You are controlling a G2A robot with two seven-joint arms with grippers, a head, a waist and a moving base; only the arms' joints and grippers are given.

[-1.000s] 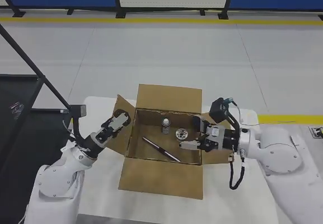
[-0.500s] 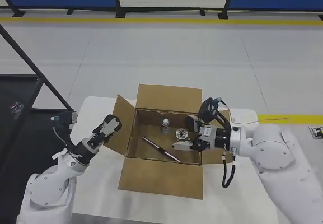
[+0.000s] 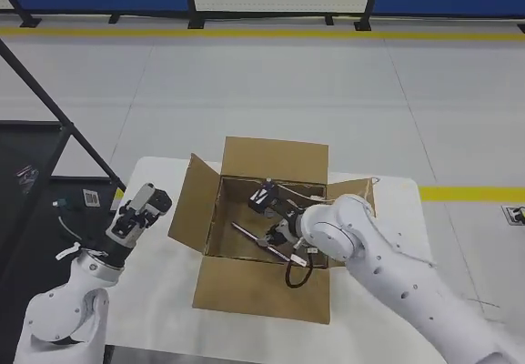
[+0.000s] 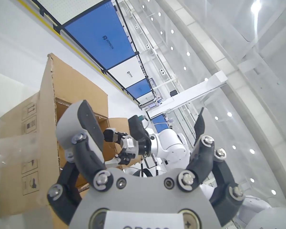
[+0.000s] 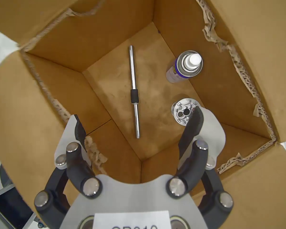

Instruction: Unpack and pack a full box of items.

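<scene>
Hovering over box (image 5: 62, 77) with right jaws apart: rod (image 5: 134, 91), spray can (image 5: 184, 69), metal disc (image 5: 182, 113) inside. Parked near flap (image 3: 187, 205), left jaws apart

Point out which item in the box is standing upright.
The spray can, standing with its white nozzle up. The metal rod and the round metal part lie flat on the floor of the box.

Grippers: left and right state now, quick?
Left gripper: open, holding nothing.
Right gripper: open, holding nothing, over the box.
</scene>
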